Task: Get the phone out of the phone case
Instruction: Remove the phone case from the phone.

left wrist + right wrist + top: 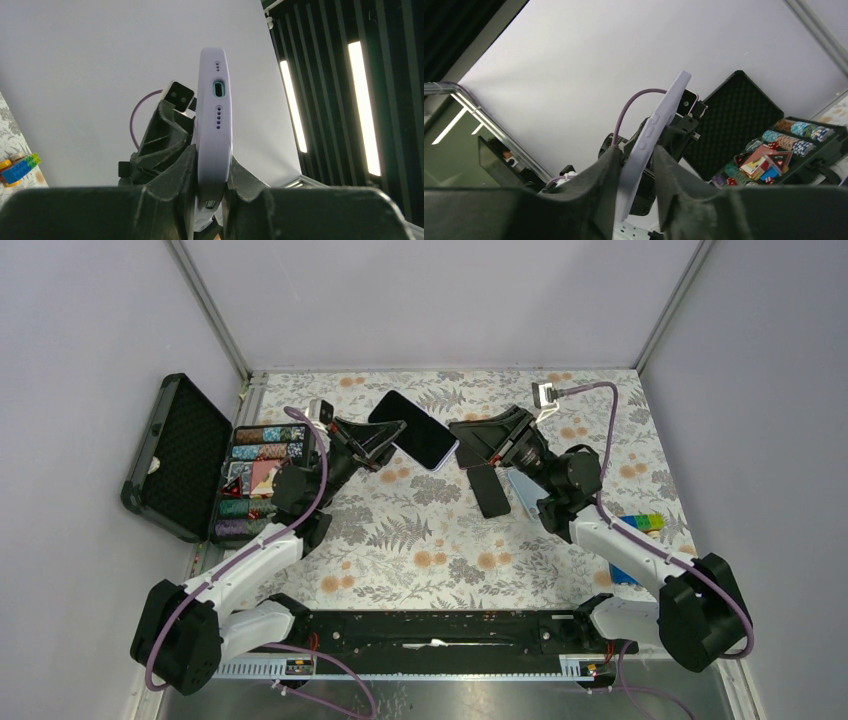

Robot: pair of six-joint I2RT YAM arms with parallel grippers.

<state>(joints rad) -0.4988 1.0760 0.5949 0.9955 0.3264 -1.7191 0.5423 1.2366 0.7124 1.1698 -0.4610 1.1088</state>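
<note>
1. Currently only the left arm holds the phone case (216,125) up in the air over the middle-back of the table (420,540), clear of the flowered cloth.
2. Phone (413,428) sits inside the case, not taken out. In the top view its black screen faces up, with a thin lilac rim showing along the edge.
3. Left gripper (392,437) is clamped on the left end of the case. In the left wrist view both fingers press its sides.
4. The end of the case with the charging port (219,89) and speaker holes sticks up above the fingers.
5. Right gripper (462,448) is on the opposite end. In the right wrist view the case stands between its two fingers, which are open wider than the case, so it is not gripping the case.
6. Side buttons (650,127) on the case face the right wrist camera.
7. The two grippers point at each other with the phone bridging them, tilted diagonally in the top view.
8. On the table below the right gripper lie a dark flat slab (490,490) and a pale blue flat piece (522,490) just beside it. I cannot tell what they are.
9. An open black box (175,455) with poker chips (260,480) sits at the table's left edge.
10. Toy bricks (643,523) are near the right edge.
</note>
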